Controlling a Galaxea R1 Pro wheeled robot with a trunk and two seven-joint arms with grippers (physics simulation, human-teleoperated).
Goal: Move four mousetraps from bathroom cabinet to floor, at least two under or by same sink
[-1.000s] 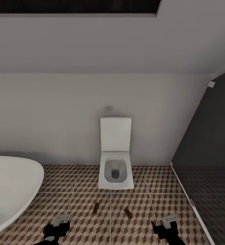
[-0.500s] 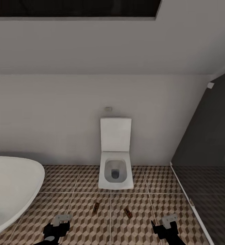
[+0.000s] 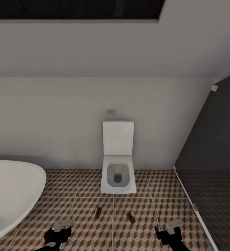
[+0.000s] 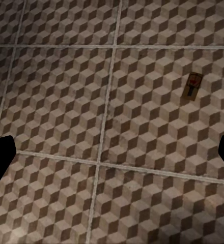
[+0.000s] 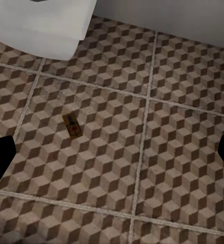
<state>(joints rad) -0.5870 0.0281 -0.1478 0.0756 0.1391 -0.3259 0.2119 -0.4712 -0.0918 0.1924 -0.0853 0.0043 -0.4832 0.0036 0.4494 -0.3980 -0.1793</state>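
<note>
Brown mousetraps, one [image 3: 98, 212] and another [image 3: 130, 217], are lying on the bathroom floor [image 3: 76, 212] just before the toilet [image 3: 118, 174], while both spread, empty grippers, left [image 3: 57, 234] and right [image 3: 169, 234], are hovering; fetching the remaining traps likely comes next.

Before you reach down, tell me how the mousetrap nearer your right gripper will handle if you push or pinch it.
The mousetrap lies flat on the bathroom floor, so it should slide, not roll or tip. It looks like a small stiff board, probably light. Being so low, it may be awkward to pinch, and its wire parts could snag.
</note>
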